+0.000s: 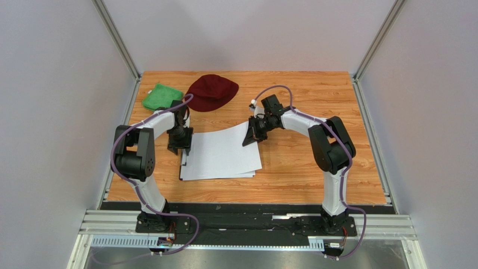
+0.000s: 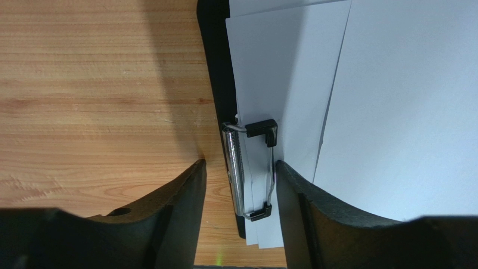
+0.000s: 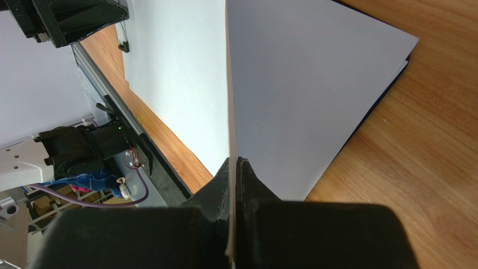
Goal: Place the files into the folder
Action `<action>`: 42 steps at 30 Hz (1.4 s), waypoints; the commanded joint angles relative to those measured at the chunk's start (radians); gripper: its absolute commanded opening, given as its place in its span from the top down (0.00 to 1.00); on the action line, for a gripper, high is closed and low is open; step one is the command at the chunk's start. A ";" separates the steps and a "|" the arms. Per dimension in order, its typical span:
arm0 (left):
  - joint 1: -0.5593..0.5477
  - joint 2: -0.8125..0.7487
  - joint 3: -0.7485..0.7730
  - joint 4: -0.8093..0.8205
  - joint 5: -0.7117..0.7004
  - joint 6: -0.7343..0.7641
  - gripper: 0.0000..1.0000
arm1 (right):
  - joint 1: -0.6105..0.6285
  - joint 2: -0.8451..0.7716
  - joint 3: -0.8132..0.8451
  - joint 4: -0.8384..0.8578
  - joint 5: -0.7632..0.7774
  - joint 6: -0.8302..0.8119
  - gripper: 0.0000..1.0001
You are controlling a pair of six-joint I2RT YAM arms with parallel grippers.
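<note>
The files (image 1: 221,154), several white sheets, lie stacked on the black folder (image 2: 216,67), which shows only as a dark rim along their left side. Its silver clip (image 2: 235,162) rests on the sheets' edge. My left gripper (image 1: 179,147) hangs over that clip, open, jaws straddling it (image 2: 240,165): the left finger stands off it, the right finger is against the wire lever. My right gripper (image 1: 251,137) is shut on the far right corner of the top sheet (image 3: 314,84), and that corner is raised off the stack (image 3: 174,73).
A dark red cap (image 1: 212,91) and a green cloth (image 1: 161,97) lie at the back left of the wooden table (image 1: 314,162). Metal rails and grey walls close in both sides. The arm bases stand on a black strip at the near edge.
</note>
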 commanded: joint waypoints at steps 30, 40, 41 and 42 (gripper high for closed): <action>-0.007 -0.077 0.009 -0.002 0.136 -0.058 0.88 | 0.010 -0.009 -0.020 -0.032 0.136 0.007 0.97; -0.007 -0.065 0.043 -0.005 0.141 -0.011 0.42 | -0.025 0.081 0.074 -0.127 0.188 -0.140 0.98; -0.007 -0.046 0.055 -0.004 0.144 -0.006 0.42 | -0.025 0.086 0.092 -0.131 0.177 -0.157 0.98; -0.007 -0.034 0.061 -0.004 0.165 0.003 0.40 | -0.025 0.095 0.097 -0.137 0.171 -0.164 0.98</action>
